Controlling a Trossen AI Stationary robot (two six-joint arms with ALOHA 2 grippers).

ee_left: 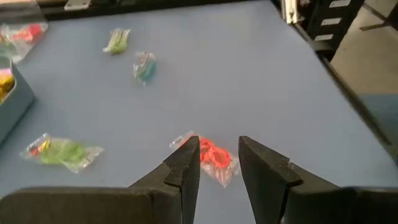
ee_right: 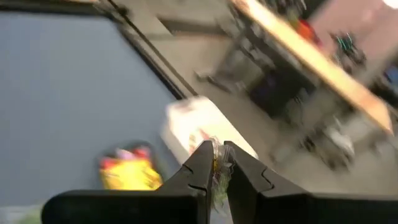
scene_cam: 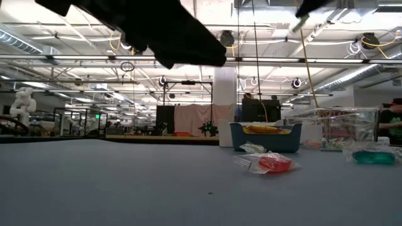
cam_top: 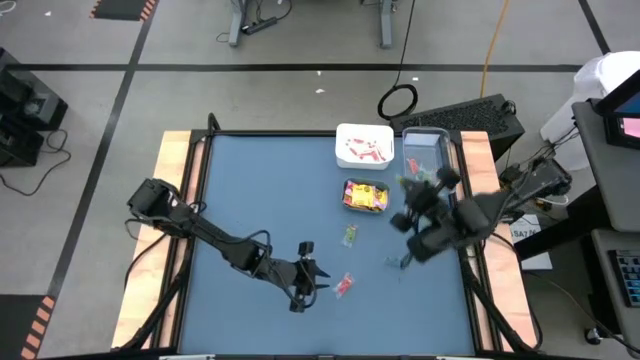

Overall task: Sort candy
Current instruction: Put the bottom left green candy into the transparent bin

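The blue worktop (cam_top: 260, 190) fills most of the scene, with a white container (cam_top: 364, 146), a clear one (cam_top: 425, 150) and a teal tub (cam_top: 366, 196) of yellow packets near its far right side. The right end effector (ee_right: 217, 163) sits raised near those tubs, fingers clamped on a small clear-wrapped candy (ee_right: 218, 171). The left end effector (ee_left: 219, 163) hangs low near the front edge, fingers part open around nothing, just short of a red candy (ee_left: 214, 157). A green candy (cam_top: 350, 235) and a bluish candy (cam_top: 396, 262) lie loose nearby.
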